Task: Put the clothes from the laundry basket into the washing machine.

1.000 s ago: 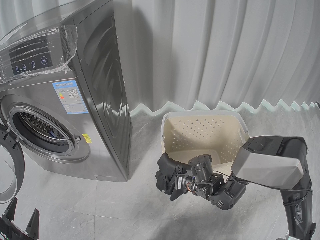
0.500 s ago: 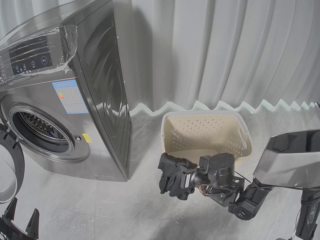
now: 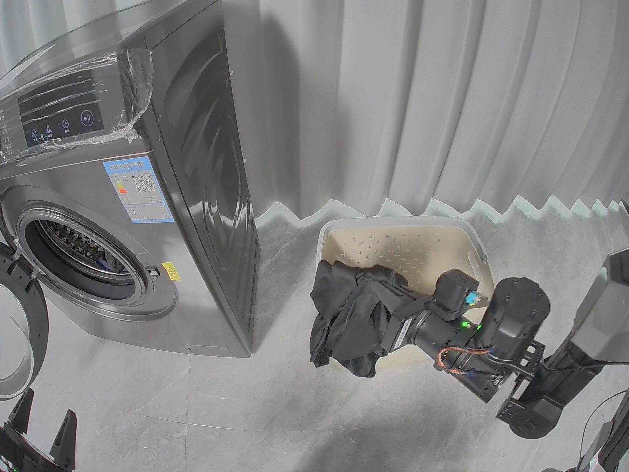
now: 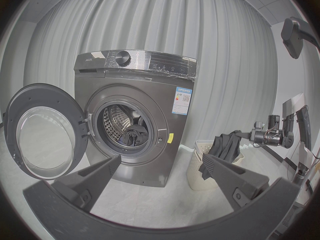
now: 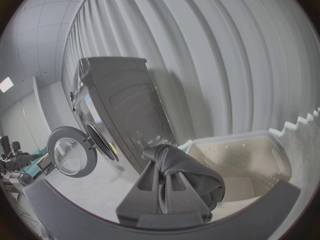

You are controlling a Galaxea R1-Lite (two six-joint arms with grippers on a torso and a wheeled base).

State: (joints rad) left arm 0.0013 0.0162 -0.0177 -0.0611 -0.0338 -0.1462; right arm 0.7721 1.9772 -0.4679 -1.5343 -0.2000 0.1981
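Dark clothes (image 4: 134, 138) in washing machine (image 4: 133, 84), black garment (image 3: 350, 319) over basket (image 3: 419, 257).

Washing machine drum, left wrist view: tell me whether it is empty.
No, a dark bundle of clothes lies inside the drum, seen past the open door.

White pleated curtain (image 3: 426, 86) behind, grey tiled floor (image 3: 229, 414), ceiling light (image 5: 6, 84)
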